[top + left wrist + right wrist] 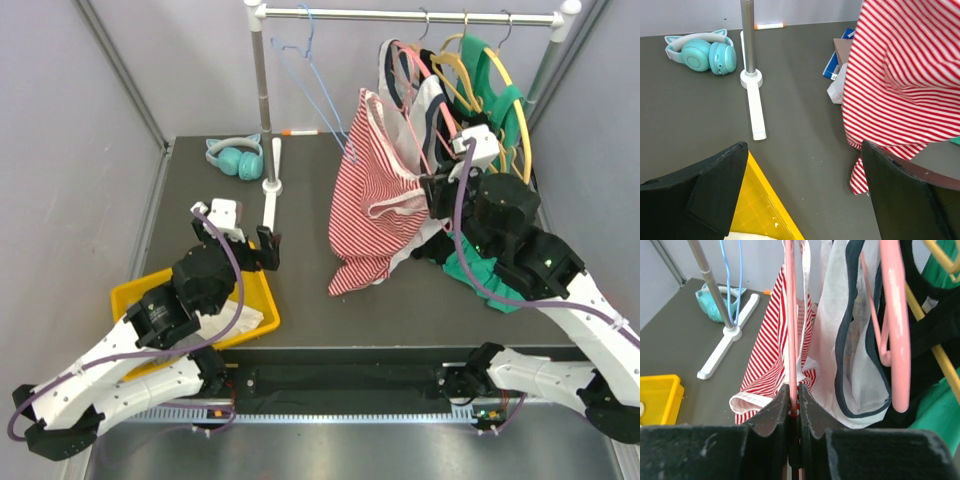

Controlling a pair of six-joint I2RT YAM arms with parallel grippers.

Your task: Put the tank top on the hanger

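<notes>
Tank top (372, 190): soft, light and floppy; it hung above the bench (300, 300), draped by the hanger (790, 315).
Right pincer (794, 402): pinched tight on the thin hanger.
Left pincer (805, 170): wide, holding nothing.
Best hold: probably a shoulder strap.

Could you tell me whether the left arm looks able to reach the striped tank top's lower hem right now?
Probably yes: the left fingers stand open and face the red-striped tank top, with only bare table between; the rack's foot lies off to one side.
</notes>
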